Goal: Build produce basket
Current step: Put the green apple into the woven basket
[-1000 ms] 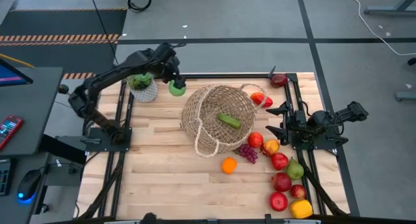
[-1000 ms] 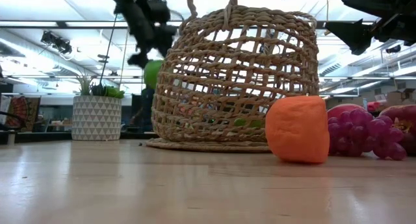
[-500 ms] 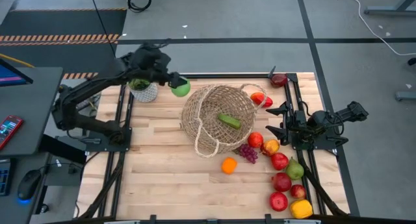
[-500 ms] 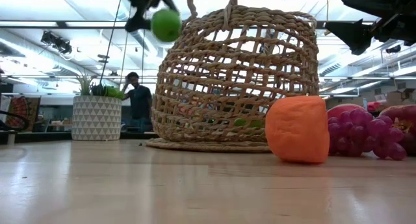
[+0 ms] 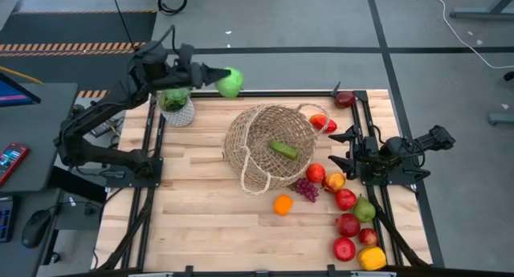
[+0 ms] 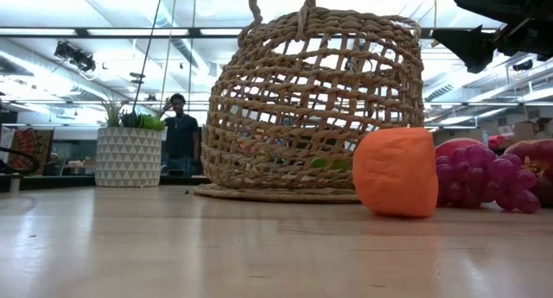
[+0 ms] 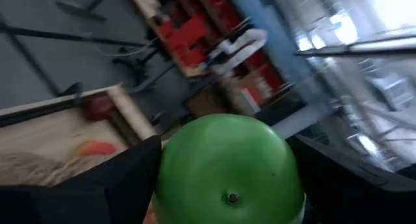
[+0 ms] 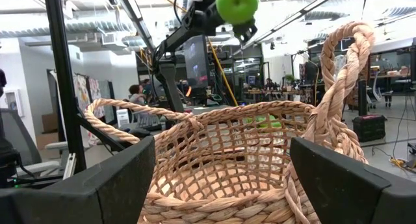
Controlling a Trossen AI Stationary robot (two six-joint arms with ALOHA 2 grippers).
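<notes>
Your left gripper (image 5: 217, 76) pinches a smooth, round green apple (image 5: 230, 83) at upper left of the high view. The woven wicker basket (image 5: 269, 147) sits centre, cucumber (image 5: 283, 149) inside. Your right gripper (image 5: 341, 151) stands spread, empty.

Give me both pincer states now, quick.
Left pincer: shut on the green apple, raised beyond the table's far edge.
Right pincer: open, empty, beside the basket.
</notes>
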